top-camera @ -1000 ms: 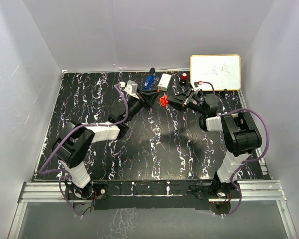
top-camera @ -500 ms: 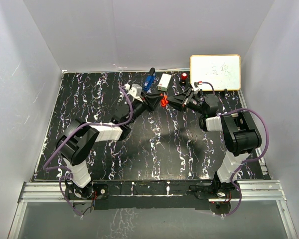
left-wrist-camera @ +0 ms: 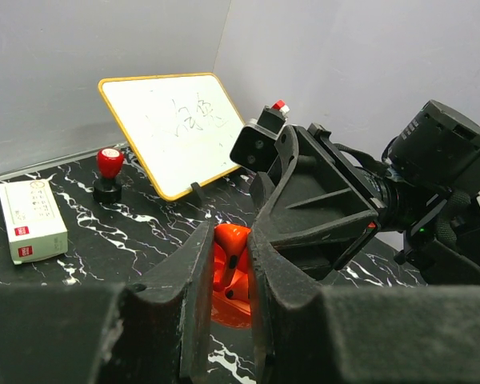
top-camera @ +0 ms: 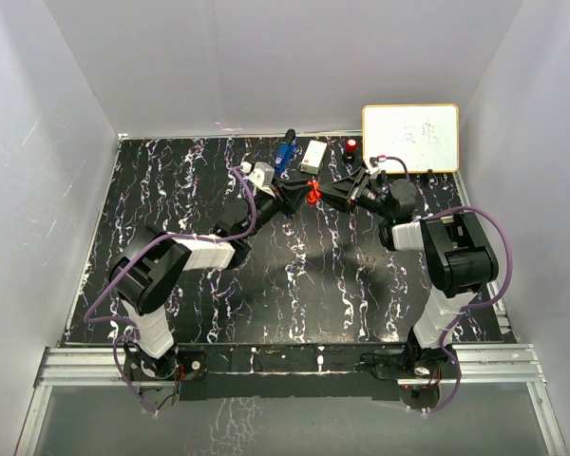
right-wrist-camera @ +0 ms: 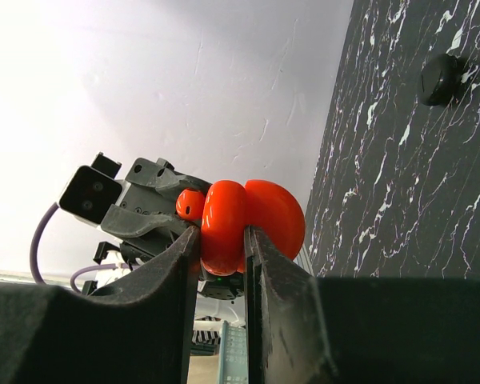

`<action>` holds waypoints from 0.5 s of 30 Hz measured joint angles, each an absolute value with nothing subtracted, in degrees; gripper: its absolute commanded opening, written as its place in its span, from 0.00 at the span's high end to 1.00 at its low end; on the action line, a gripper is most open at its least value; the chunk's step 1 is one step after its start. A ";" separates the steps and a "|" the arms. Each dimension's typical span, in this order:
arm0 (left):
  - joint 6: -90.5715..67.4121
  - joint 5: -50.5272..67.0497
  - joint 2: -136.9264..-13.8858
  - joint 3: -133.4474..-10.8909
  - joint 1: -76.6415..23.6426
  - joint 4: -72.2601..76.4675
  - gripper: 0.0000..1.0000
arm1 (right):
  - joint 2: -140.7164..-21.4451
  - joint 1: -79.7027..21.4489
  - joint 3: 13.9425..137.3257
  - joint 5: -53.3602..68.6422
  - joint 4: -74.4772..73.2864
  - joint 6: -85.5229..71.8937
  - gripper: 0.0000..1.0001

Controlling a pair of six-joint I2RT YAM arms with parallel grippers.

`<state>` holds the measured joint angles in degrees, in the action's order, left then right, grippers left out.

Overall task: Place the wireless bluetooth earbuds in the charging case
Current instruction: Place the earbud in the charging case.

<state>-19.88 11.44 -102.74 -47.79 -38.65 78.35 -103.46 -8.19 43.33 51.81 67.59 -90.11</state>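
My right gripper (top-camera: 325, 195) is shut on the open red charging case (top-camera: 311, 193) and holds it above the back of the table. In the right wrist view (right-wrist-camera: 222, 240) the case (right-wrist-camera: 264, 216) bulges out between the fingers. My left gripper (top-camera: 293, 198) faces it from the left and is shut on a tiny red earbud (left-wrist-camera: 231, 247), which sits at the case's opening (left-wrist-camera: 224, 312). The same earbud (right-wrist-camera: 190, 204) shows at the case's left edge in the right wrist view. The left gripper (left-wrist-camera: 230, 240) is almost touching the right fingers (left-wrist-camera: 320, 200). No dark earbuds are visible.
A whiteboard (top-camera: 410, 138) leans at the back right. A red-topped stamp (top-camera: 351, 146), a white box (top-camera: 313, 156) and a blue object (top-camera: 284, 155) stand along the back edge. A small round black piece (right-wrist-camera: 440, 78) lies on the black marbled table (top-camera: 294, 275).
My left gripper has moved right with the earbud until it meets the case. The right gripper and case have barely moved.
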 measured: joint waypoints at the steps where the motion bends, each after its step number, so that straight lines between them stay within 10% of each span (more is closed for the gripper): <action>1: -19.70 11.42 -102.74 -47.79 -38.65 78.35 1.00 | -103.46 -8.19 43.33 51.79 67.61 -90.11 1.00; 15: -18.24 11.42 -102.89 -47.81 -38.76 78.32 1.00 | -103.46 -8.19 43.33 51.81 67.64 -90.13 1.00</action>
